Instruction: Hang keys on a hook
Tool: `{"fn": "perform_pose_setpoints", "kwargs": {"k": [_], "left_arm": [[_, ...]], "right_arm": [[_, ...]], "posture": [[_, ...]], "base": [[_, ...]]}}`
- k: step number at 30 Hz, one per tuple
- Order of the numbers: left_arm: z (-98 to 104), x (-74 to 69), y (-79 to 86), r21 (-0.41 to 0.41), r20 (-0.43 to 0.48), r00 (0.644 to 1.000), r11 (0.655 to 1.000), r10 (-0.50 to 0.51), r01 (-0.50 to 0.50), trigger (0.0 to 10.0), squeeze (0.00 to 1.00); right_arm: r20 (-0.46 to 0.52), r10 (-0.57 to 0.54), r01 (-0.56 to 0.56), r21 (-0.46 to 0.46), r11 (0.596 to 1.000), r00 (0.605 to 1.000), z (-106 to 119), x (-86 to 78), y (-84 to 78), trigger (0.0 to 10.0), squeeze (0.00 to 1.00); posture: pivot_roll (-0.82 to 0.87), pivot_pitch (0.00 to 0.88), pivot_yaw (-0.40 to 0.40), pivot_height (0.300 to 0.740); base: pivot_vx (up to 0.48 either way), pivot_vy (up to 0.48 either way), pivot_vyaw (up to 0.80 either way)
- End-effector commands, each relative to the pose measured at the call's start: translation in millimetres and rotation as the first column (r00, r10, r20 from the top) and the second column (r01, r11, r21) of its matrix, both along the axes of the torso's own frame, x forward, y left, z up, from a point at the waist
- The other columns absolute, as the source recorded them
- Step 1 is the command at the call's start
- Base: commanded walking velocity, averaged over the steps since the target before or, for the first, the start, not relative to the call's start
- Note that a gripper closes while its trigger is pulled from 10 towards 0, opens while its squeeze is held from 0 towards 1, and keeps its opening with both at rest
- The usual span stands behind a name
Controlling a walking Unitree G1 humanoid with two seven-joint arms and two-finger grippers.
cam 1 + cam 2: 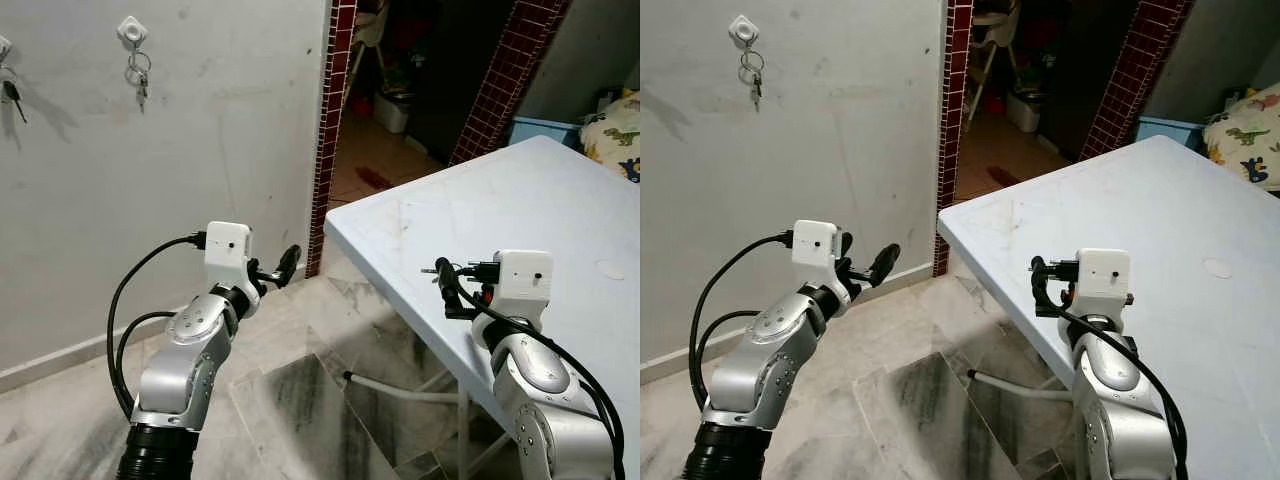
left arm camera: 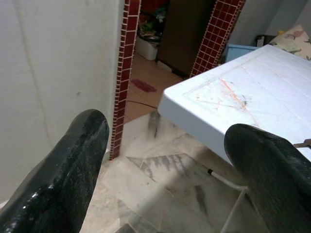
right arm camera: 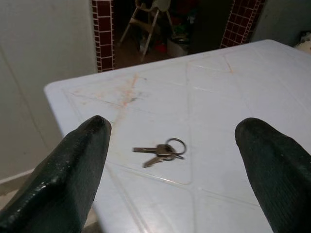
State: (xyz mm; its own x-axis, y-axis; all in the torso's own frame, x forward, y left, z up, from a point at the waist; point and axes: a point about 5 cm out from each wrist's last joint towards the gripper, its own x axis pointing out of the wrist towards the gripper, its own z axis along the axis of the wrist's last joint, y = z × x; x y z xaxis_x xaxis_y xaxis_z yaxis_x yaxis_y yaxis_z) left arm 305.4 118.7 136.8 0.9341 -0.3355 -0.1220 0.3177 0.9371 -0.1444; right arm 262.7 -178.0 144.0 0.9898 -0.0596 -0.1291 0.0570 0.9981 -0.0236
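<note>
1. Right wrist view: fingers (image 3: 63, 179) wide apart, nothing between them. Keys (image 3: 160, 151) on a ring lie flat on the white tabletop (image 3: 233, 82), ahead of the fingertips and well short of contact.
2. Left wrist view: fingers (image 2: 63, 170) also spread and empty, aimed past the tabletop corner (image 2: 170, 104) toward the tiled doorway pillar (image 2: 125, 63).
3. Left eye view: right gripper (image 1: 447, 290) hovers over the near tabletop edge; left gripper (image 1: 275, 270) is held out over the floor, idle. On the wall, a white hook (image 1: 132, 30) already carries a key set (image 1: 139, 78); a second hook at the frame's left edge also appears occupied.
4. Right eye view: same layout; the hook sits high on the wall, well apart from both arms.
5. Judgement: pick-up step, not yet begun. Next move calls for lowering the right gripper onto the keys, closing on the ring, then turning to the wall.
</note>
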Motion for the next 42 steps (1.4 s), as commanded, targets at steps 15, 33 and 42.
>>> {"fn": "perform_pose_setpoints", "kwargs": {"k": [15,33,42], "left_arm": [[2,0.9,-1.9,-0.004,0.010,1.000,1.000,-0.001,0.002,10.0,0.00],[-16,-22.3,8.5,0.035,-0.098,0.992,0.996,-0.084,0.088,10.0,0.00],[-19,-46.6,-9.4,-0.063,-0.164,0.937,0.951,-0.309,0.302,10.0,0.00]], "right_arm": [[-0.013,0.000,0.000,-0.011,1.000,1.000,-1,0.2,-2.2,10.0,0.00],[0.018,-0.016,0.016,-0.009,1.000,1.000,6,43.7,2.6,10.0,0.00],[-0.094,-0.071,0.066,-0.051,0.996,0.993,-15,65.2,-4.6,10.0,0.00]], "posture": [[0.05,0.000,-0.075,0.740],[0.12,0.000,-0.079,0.740],[0.14,0.000,-0.078,0.740]], "base": [[0.000,-0.071,0.00],[0.000,0.000,0.00],[0.000,0.000,0.00]]}}
